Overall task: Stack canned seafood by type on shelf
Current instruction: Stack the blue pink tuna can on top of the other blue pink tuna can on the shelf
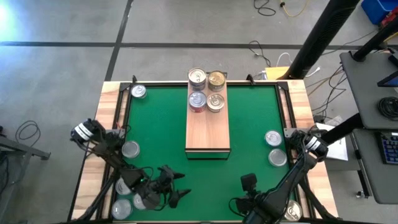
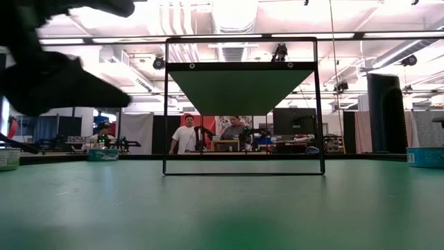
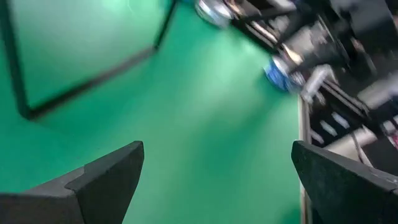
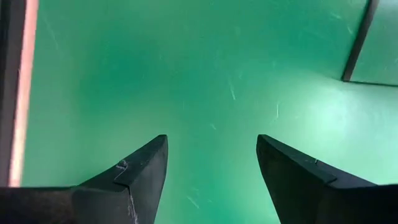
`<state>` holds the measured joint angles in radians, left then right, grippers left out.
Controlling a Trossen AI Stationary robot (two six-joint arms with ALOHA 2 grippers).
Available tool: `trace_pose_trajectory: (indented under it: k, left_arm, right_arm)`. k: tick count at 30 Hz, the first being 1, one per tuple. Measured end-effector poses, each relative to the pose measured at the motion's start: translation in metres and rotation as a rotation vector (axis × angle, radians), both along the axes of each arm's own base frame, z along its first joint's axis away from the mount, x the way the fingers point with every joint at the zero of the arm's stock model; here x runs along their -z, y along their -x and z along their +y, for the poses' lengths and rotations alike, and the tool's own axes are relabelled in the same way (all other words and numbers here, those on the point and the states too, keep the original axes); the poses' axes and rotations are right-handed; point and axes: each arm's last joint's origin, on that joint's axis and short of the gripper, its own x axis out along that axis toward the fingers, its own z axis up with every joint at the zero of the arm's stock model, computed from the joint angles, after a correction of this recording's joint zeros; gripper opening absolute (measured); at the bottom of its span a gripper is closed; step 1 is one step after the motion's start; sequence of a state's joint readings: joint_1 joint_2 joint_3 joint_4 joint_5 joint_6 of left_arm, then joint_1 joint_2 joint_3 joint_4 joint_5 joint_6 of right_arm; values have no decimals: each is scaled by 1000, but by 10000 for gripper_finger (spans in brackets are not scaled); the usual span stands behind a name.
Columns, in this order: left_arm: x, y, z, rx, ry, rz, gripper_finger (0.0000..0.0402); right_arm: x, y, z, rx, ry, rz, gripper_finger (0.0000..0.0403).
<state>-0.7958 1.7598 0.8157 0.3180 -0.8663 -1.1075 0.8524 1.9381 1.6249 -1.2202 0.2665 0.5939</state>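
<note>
High view straight down; low view level across green mat (image 1: 155, 124); wrist views close above mat.

Four tins (image 1: 206, 90) stand on one shelf (image 1: 208, 130); eight more tins (image 1: 130, 149) lie on the green worktop (image 1: 155, 137). Two grippers.

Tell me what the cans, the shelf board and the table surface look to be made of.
The cans: likely metal, with shiny lids that catch the light, mostly silver, some gold. The shelf: appears to be light wood, matte, with faint grain and a dark edge. The table surface: a smooth green mat, perhaps rubber or vinyl, with fine scuffs and a soft sheen in the right wrist view; it cannot be told for sure.
</note>
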Motion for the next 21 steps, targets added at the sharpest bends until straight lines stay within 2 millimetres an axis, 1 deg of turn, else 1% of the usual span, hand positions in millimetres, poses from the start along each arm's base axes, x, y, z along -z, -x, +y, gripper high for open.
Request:
trace_pose_trajectory:
  k: [4, 9, 12, 16, 21]
  left_arm:
    - [2, -16, 17, -91, -19, -2, 394]
    - [9, -34, 41, -182, -9, 9, 394]
    - [9, -40, 50, -209, 7, 10, 394]
    - [3, -48, 53, -222, 3, -4, 394]
    - [-14, -60, 47, -189, -64, -26, 394]
  right_arm:
    - [-1, 8, -4, -16, 70, 63, 246]
    - [-4, 29, -5, -7, 184, 147, 253]
    - [-5, 41, -2, -37, 224, 173, 257]
    - [-6, 53, 6, -90, 235, 177, 262]
    - [-6, 58, 10, -105, 237, 174, 267]
